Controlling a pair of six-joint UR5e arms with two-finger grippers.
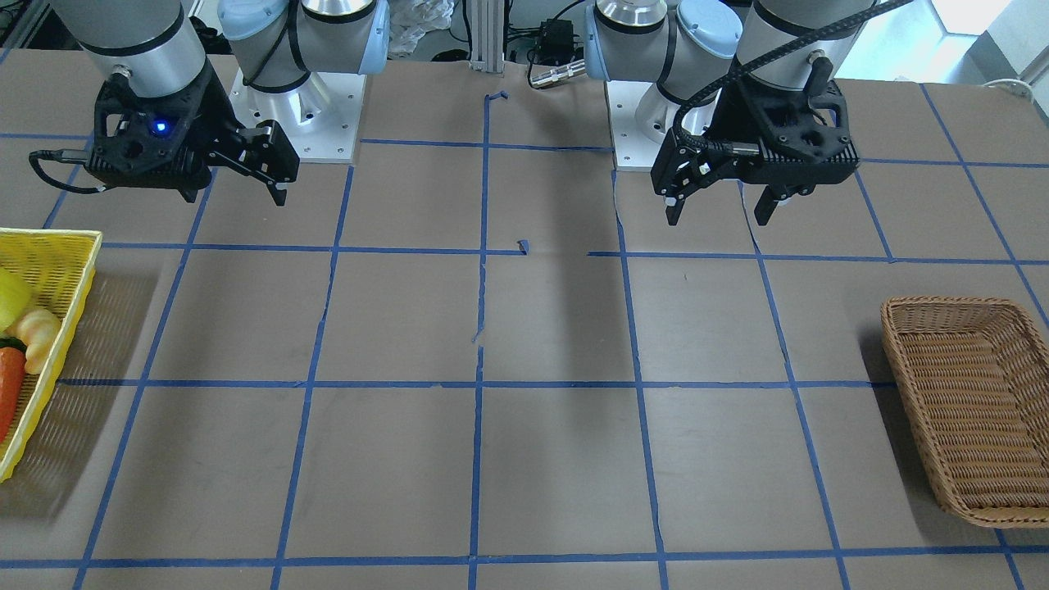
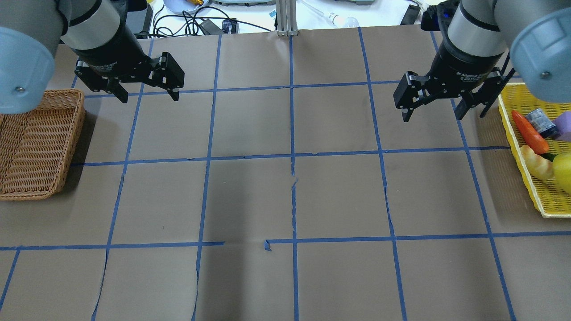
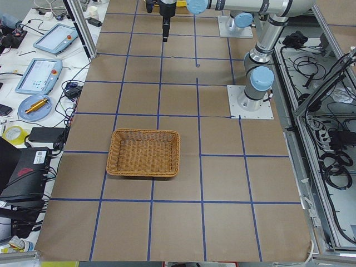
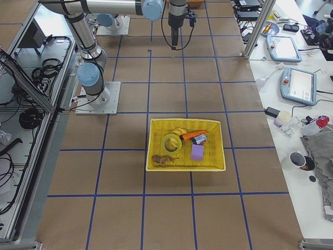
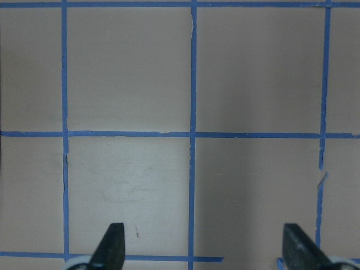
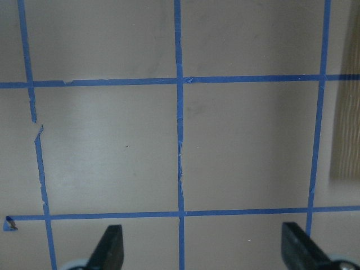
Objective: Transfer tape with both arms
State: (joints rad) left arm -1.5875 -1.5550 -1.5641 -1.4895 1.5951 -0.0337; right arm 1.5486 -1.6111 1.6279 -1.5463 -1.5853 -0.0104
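The tape (image 4: 171,142), a translucent yellow ring, lies in the yellow basket (image 4: 149,146) among toy food. In the overhead view it shows only as a yellow shape (image 2: 563,171) cut off by the right edge. My left gripper (image 2: 148,96) hangs open and empty above the table, near the brown wicker basket (image 2: 44,194). It also shows in the front view (image 1: 719,215) and the left wrist view (image 5: 205,247). My right gripper (image 2: 432,115) hangs open and empty just left of the yellow basket (image 2: 519,147), and also shows in the right wrist view (image 6: 202,247).
The wicker basket (image 1: 951,305) holds nothing. The yellow basket (image 1: 49,238) also holds a carrot (image 2: 528,131), a purple block (image 2: 564,120), a grey-blue cylinder (image 2: 542,122) and a pale bread-like piece (image 2: 537,162). Blue tape lines grid the brown table.
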